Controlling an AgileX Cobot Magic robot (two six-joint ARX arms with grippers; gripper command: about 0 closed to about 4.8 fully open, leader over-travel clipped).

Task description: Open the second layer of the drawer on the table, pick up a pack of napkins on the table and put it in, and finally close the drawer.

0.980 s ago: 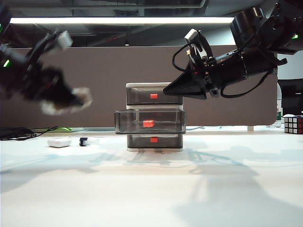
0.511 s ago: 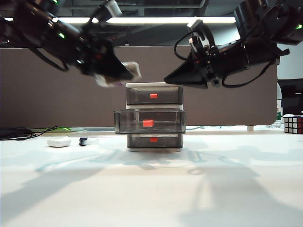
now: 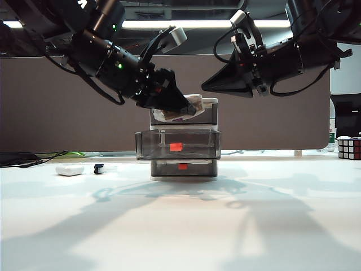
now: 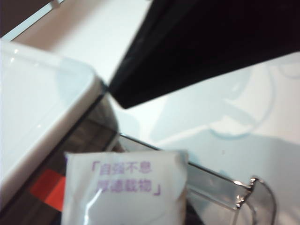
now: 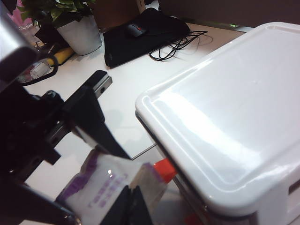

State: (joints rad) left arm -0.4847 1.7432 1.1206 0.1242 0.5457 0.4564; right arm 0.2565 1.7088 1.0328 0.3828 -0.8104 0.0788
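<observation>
The drawer (image 3: 211, 114) stands mid-table, and its second layer (image 3: 198, 145) is pulled out toward the front. My left gripper (image 3: 183, 108) reaches in from the upper left, shut on the pack of napkins (image 3: 190, 106), which hangs just above the open second layer in front of the top tier. In the left wrist view the pack of napkins (image 4: 125, 190) with purple print hides my fingertips, above the drawer's clear rim (image 4: 225, 185). My right gripper (image 3: 206, 88) hovers shut and empty over the unit's upper right. Its tips (image 5: 131, 206) are near the pack of napkins (image 5: 101, 185) and a red tab (image 5: 165, 169).
A small white case (image 3: 70, 169) and a small dark item (image 3: 100, 168) lie on the table (image 3: 180, 226) left of the unit. A puzzle cube (image 3: 350, 148) sits at the far right. Behind are a brown partition (image 3: 84, 113), a potted plant (image 5: 79, 33) and a mouse pad (image 5: 140, 37).
My left arm has swung in from the far left, then down, carrying the pack to just above the open second drawer. My right gripper has lifted slightly and stays shut.
</observation>
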